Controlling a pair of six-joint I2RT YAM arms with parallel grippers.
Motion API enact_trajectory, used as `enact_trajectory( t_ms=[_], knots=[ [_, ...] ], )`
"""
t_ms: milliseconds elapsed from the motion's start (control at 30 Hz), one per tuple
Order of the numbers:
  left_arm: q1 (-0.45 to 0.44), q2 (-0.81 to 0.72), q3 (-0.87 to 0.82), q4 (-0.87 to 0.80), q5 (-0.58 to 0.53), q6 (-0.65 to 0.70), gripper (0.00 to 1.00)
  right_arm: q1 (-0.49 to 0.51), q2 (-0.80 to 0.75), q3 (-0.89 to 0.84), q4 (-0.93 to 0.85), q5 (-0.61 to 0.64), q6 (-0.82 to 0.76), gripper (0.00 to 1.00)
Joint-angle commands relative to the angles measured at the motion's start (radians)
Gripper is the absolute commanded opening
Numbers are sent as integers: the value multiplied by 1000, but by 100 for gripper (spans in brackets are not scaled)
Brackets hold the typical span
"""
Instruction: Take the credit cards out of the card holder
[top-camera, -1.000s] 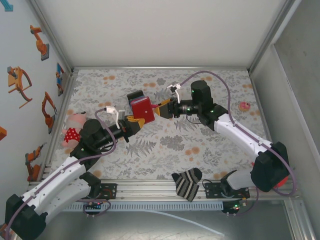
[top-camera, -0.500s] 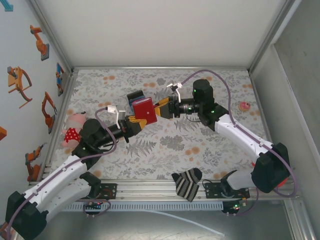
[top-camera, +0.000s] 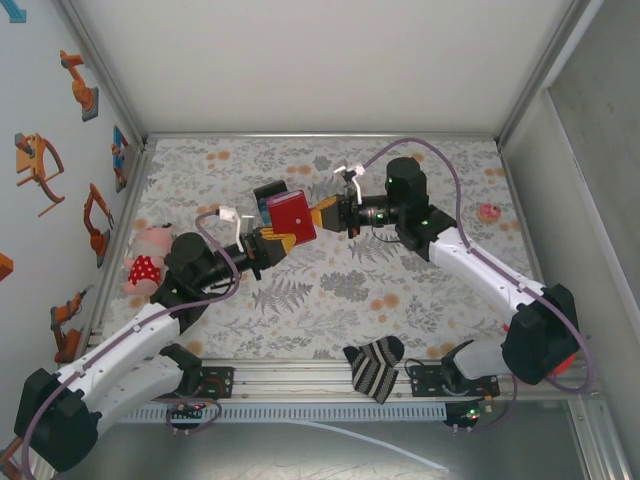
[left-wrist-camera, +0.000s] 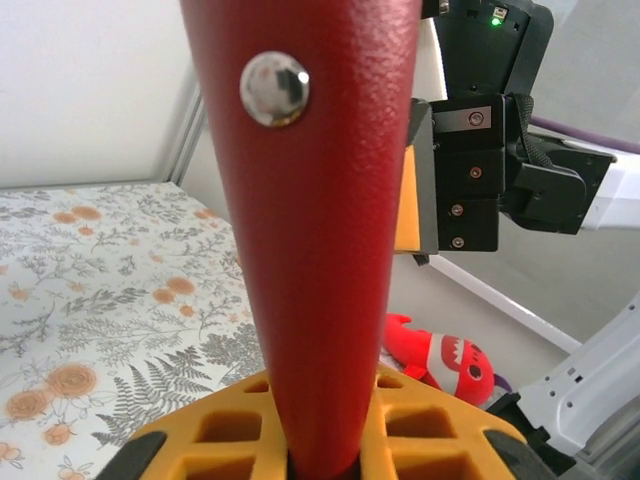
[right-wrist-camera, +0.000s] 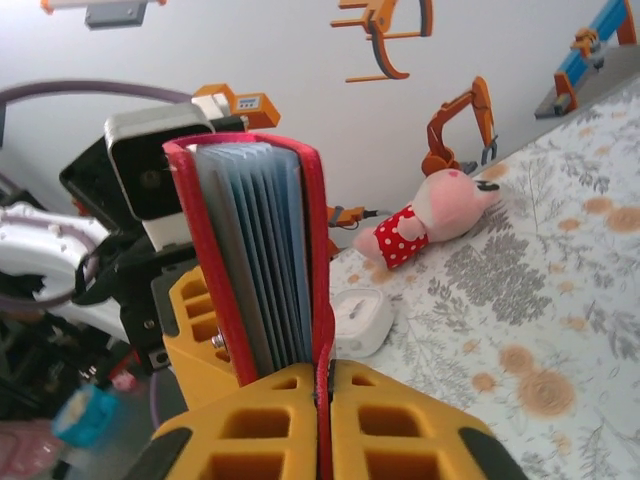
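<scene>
A striped sock is lying at the table's near edge. Above mid-table, the left claw and right claw are both clamping the red card holder, its blue-grey leaves showing edge-on. A plush doll is resting by the left edge, a pink toy by the right.

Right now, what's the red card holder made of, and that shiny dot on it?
The card holder looks like red leather or imitation leather: its surface is finely pebbled and dull. The stud seems to be polished metal, since it mirrors the room.
</scene>
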Motion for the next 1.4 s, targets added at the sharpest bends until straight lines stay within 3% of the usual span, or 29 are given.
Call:
enact_trajectory(
  t_ms=[0, 233, 467, 600, 667, 733, 900, 1067, 1367],
  knots=[
    [-15, -1, 15, 68, 31, -7, 27, 67, -12, 16, -58, -49, -39, 0],
    [-15, -14, 28, -37, -25, 7, 58, 68, -62, 21, -164, 157, -84, 0],
    [-16, 28, 46, -68, -70, 2, 69, 77, -76, 34, -218, 309, -83, 0],
    [-18, 51, 61, -96, -126, 2, 90, 85, -89, 38, -239, 371, -87, 0],
    [-24, 57, 61, -95, -151, 2, 93, 87, -95, 37, -246, 393, -88, 0],
    [-33, 62, 63, -91, -182, 8, 91, 89, -100, 35, -248, 410, -84, 0],
    [-60, 71, 88, -157, -264, 39, 66, 93, -107, 33, -243, 437, -79, 0],
    [-79, 60, 96, -216, -344, 60, 58, 93, -115, 31, -244, 451, -79, 0],
    [-80, 23, 78, -242, -394, 60, 33, 93, -116, 35, -259, 452, -88, 0]
  ],
)
